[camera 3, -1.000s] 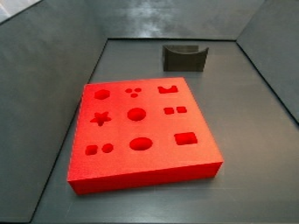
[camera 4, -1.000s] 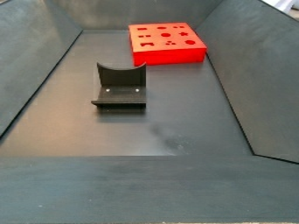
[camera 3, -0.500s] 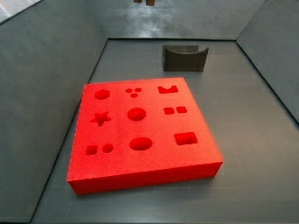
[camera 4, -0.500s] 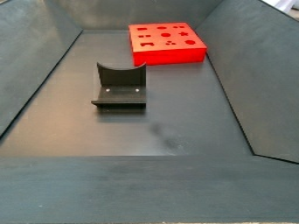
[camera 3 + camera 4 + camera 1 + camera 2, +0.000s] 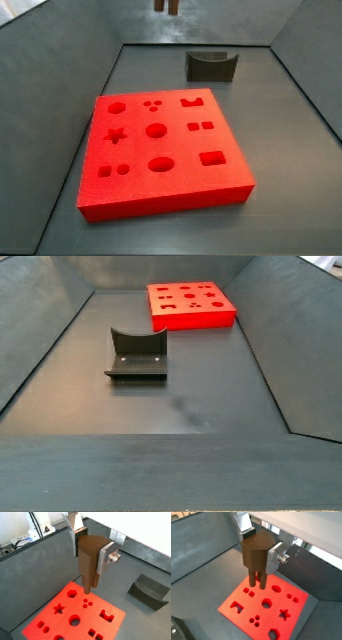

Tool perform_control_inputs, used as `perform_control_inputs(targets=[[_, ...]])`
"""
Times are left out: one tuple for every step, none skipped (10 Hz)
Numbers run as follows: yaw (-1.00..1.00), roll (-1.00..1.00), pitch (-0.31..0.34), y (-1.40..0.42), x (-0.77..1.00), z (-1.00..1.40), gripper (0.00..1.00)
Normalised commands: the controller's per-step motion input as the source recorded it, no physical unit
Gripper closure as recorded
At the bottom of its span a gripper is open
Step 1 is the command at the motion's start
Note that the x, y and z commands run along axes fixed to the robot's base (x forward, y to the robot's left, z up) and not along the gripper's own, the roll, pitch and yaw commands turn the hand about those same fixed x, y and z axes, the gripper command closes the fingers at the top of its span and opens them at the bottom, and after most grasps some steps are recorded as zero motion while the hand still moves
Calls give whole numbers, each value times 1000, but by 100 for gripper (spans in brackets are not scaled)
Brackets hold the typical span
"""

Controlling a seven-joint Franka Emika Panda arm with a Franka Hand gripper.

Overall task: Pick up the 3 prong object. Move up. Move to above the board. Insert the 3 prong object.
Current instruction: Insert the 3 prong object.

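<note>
Gripper (image 5: 91, 552): you see it clamped on the 3 prong object (image 5: 256, 559).
Position: high above the board (image 5: 244, 609).
Fixture (image 5: 136, 356): well apart.

Both wrist views ride close behind the hand (image 5: 89, 547) and look steeply down past it, so the 3 prong object (image 5: 89, 559) clamped between the silver fingers (image 5: 107, 558) fills the middle of each. In both, the board (image 5: 77, 614) lies far below the hand on the bench (image 5: 143, 619); a wrist view also catches the fixture (image 5: 150, 590) beyond the hand.

A side view looks from high up with the board (image 5: 164, 150) near, the fixture (image 5: 211, 66) behind it, and the prongs (image 5: 167, 6) at the upper edge. A side view faces the opposite way, fixture (image 5: 136, 356) near, board (image 5: 193, 305) far.
</note>
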Motion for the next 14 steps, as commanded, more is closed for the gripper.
perform_control_inputs(targets=[[66,153,-40,54,-49,-443,100],[49,63,-3,111,0,-386,100],[57,84,-20,83,0,-514,100],[51,83,-26,103,0,-634,100],[14,71,-21,106,0,-723,100],[0,7,-19,97,0,-783,100],[-126,0,0,169,0,-771,100],[-291,0,0,211,0,-746,100],[-411,0,0,226,0,-717,100],[-414,0,0,197,0,-646,100],[0,-24,0,17,0,0,100],[0,11,16,0,-6,-46,100],[-11,113,0,0,-114,-429,100],[-46,133,0,0,-131,-511,100]])
